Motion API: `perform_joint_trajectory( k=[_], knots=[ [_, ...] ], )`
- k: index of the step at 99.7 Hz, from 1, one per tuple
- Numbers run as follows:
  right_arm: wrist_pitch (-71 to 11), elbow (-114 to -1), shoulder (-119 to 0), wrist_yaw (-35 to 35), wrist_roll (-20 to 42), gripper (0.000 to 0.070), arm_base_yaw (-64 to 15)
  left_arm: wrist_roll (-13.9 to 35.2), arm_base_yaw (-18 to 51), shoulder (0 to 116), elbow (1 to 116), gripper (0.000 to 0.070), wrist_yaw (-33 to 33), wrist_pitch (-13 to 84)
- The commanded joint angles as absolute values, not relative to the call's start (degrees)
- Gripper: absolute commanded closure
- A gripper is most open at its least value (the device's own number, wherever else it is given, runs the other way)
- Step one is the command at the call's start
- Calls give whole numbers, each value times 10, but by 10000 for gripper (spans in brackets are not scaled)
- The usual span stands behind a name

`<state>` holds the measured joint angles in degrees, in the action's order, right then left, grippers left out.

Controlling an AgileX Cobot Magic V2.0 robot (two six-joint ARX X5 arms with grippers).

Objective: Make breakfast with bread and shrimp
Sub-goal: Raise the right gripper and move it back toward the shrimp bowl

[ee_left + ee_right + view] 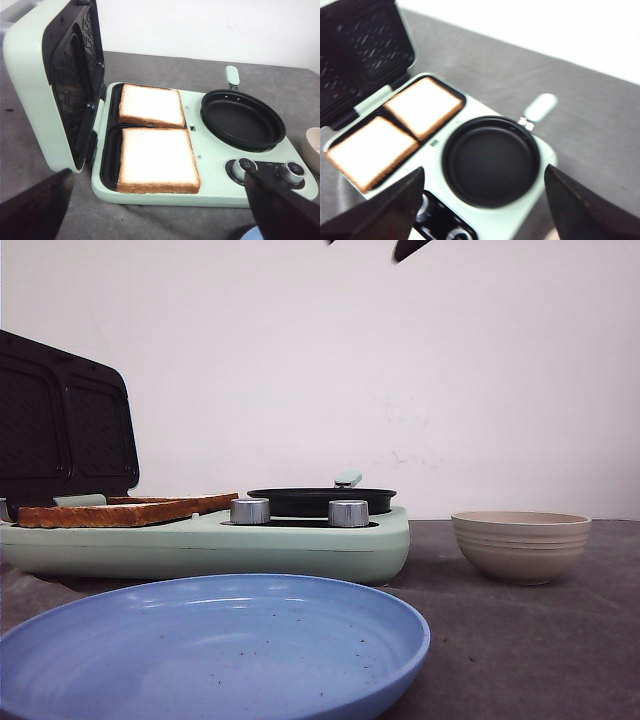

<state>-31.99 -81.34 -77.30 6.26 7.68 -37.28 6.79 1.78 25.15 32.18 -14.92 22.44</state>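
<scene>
Centrally on a grey table [520, 640]: a mint-green breakfast maker [210, 165], lid [30, 85] propped open and upright at its left end, dark ridged plate on the lid's inner face. Lying flat in the two dark trays just right of that lid: two square slices of bread [157, 160], pale on top with brown crusts, one nearer and one farther, side by side with edges almost touching. Seen edge-on from the front as low brown slabs on the left part of the appliance. On the right half of the appliance: a round black pan [242, 119], nothing in it, with a short pale-green handle [232, 76] pointing away toward the far wall. Along the near right edge: two silver knobs [250, 511], close together. Nearest the front camera: a wide blue plate [215, 650], bare apart from a few dark specks. Farther right, apart from the appliance: a beige ribbed bowl [521, 545]. Raised above the appliance: left gripper [160, 212], fingers spread wide, gripping nothing, bread visible between them. Likewise the right gripper [487, 210], blurred, fingers wide apart, unclenched, over the pan and the knobs.
</scene>
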Motion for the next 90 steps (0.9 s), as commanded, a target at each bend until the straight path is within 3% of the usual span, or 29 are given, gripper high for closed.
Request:
perform_joint_trajectory(
  k=[1, 18, 43, 74, 90],
  knots=[
    [-292, -764, -748, 65, 70, 245, -375, 67, 19, 253, 323, 67, -150, 219],
    [-215, -591, -624, 64, 72, 245, -371, 67, 19, 253, 323, 67, -150, 219],
    [-194, -422, -464, 67, 126, 245, -371, 68, 19, 253, 323, 67, -150, 218],
    [-198, -303, -340, 76, 220, 245, -373, 70, 19, 253, 323, 68, -150, 216],
    [-203, -278, -323, 76, 226, 245, -373, 72, 19, 253, 323, 68, -150, 218]
  ],
)
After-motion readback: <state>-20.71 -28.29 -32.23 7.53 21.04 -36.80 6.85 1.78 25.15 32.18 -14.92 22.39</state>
